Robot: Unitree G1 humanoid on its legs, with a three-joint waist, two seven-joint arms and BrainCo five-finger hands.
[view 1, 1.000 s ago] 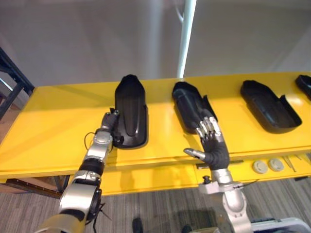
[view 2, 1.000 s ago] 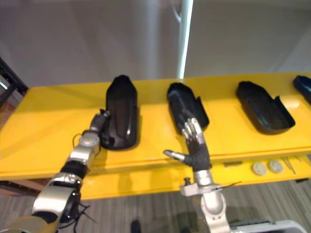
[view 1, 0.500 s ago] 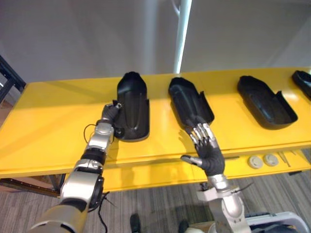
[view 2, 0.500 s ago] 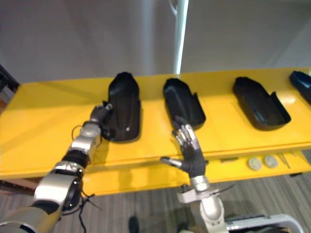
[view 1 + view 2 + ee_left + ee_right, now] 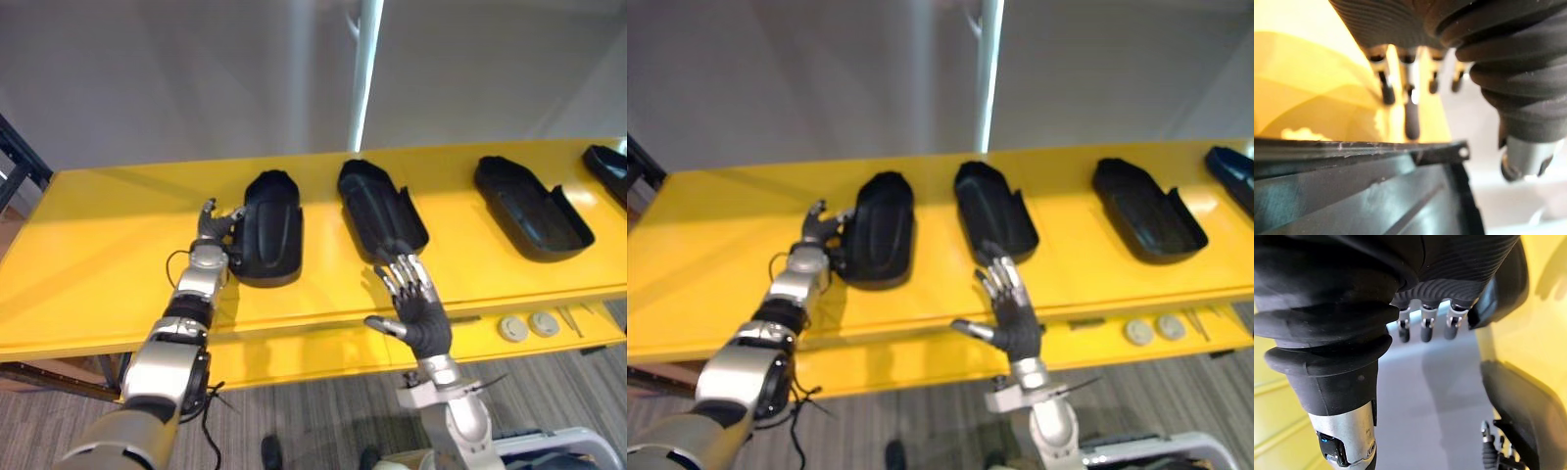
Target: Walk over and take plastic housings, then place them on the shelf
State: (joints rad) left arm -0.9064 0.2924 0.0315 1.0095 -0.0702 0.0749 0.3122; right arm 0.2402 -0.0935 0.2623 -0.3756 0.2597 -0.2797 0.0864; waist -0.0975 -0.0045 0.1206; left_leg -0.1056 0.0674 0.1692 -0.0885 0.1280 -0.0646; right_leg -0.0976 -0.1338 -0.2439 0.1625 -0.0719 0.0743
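Observation:
Several black plastic housings lie in a row on the long yellow shelf (image 5: 108, 255). My left hand (image 5: 209, 227) rests at the left edge of the leftmost housing (image 5: 271, 227), fingers (image 5: 1411, 110) straight and holding nothing; that housing's rim (image 5: 1361, 152) lies just under them. My right hand (image 5: 413, 302) hovers open, palm spread, over the shelf's front edge just short of the near end of the second housing (image 5: 380, 209). A third housing (image 5: 532, 206) lies further right, and a fourth (image 5: 609, 162) shows at the right edge.
Two round grey discs (image 5: 512, 327) and a thin tool (image 5: 574, 319) lie on the lower yellow ledge at the right. A dark rack frame (image 5: 20, 162) stands at the far left. A white pole (image 5: 367, 73) rises behind the shelf.
My left hand has uncurled and let go of the leftmost housing, which has settled lower on the shelf. The right hand stays spread; the view has shifted slightly.

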